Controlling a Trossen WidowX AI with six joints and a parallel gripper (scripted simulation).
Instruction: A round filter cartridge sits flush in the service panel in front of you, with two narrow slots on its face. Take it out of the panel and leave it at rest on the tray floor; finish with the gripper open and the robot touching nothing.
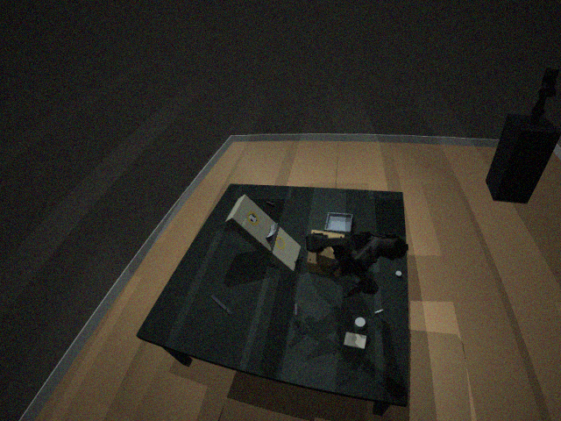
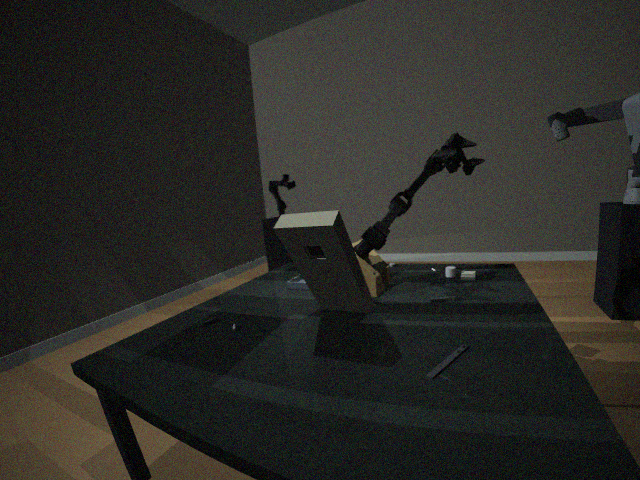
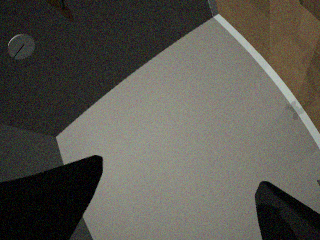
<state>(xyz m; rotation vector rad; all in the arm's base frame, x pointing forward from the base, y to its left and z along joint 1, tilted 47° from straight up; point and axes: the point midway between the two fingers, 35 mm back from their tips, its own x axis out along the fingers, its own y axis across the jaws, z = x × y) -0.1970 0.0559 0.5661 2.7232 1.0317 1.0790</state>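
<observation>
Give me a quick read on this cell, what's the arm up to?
Nothing is being handled. The arm is raised above the table, its gripper open and pointing away from the panel. The job is to pull a filter out of the panel and leave it on the tray. I see no filter in the tray; whether it is seated flush I can't tell from these views.
</observation>
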